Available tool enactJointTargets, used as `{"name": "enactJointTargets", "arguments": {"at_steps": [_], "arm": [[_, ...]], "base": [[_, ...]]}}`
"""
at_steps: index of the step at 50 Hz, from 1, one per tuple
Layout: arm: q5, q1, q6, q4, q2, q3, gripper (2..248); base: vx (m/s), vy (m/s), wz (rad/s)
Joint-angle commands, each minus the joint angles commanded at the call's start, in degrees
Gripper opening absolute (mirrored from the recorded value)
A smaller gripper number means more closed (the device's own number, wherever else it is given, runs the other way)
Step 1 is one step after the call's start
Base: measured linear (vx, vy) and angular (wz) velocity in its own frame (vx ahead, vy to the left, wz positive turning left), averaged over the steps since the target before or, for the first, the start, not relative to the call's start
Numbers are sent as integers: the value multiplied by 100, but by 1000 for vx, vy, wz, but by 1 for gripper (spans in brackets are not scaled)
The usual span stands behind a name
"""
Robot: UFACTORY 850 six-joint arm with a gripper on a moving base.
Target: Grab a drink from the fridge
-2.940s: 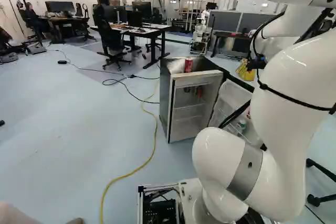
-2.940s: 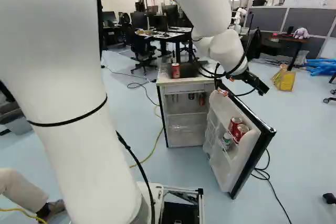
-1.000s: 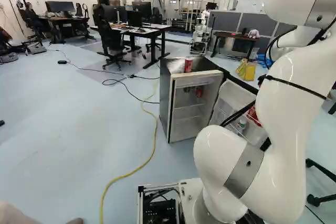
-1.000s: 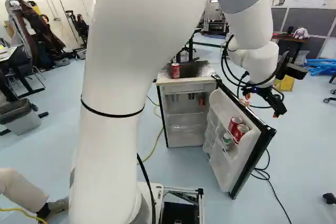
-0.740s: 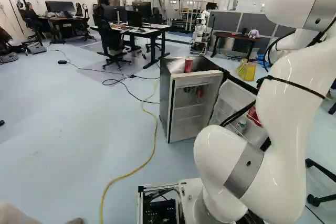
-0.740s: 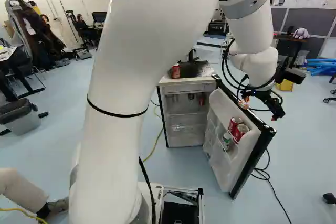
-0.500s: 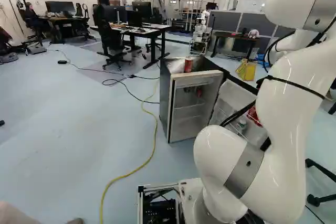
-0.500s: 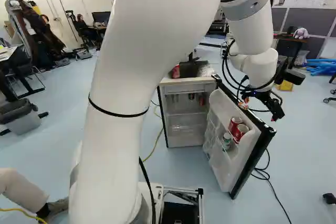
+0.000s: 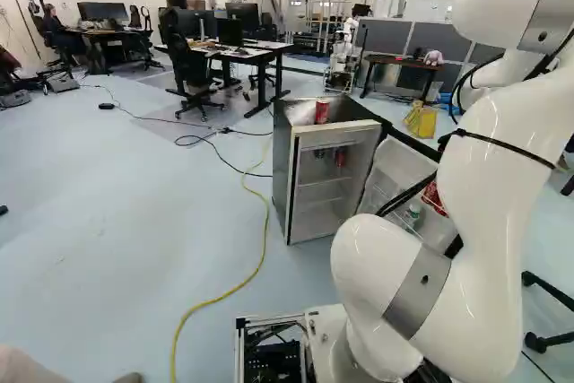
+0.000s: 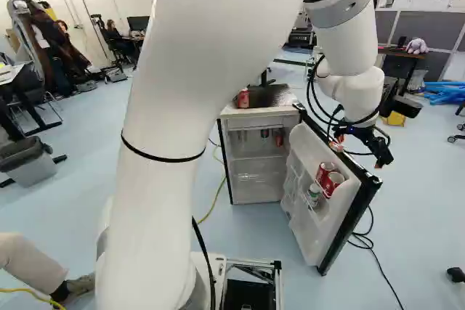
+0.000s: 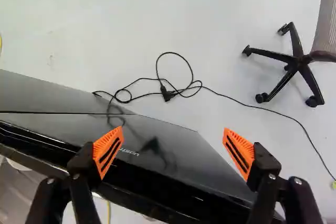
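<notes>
Soda can (image 10: 243, 98) is standing on the mini-fridge (image 10: 254, 168); two red soda cans (image 10: 326, 173) are sitting in the open door (image 10: 309, 226); the gripper (image 11: 172, 148) is hovering by its outer side, fingers apart and empty, risking toppled cans if it is catching the door while descending

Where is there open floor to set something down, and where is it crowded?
In the left base view, the widest bare floor lies left of the yellow cable. Crowded: the open fridge door, its shelf holding two red cans and a bottle, with the gripper by its upper edge.
</notes>
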Motion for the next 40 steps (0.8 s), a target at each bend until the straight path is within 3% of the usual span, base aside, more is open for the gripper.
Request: {"name": "enactJointTargets", "arguments": {"at_steps": [40], "arm": [[0,50,0,0,270,359,247]], "base": [[0,0,0]]}}
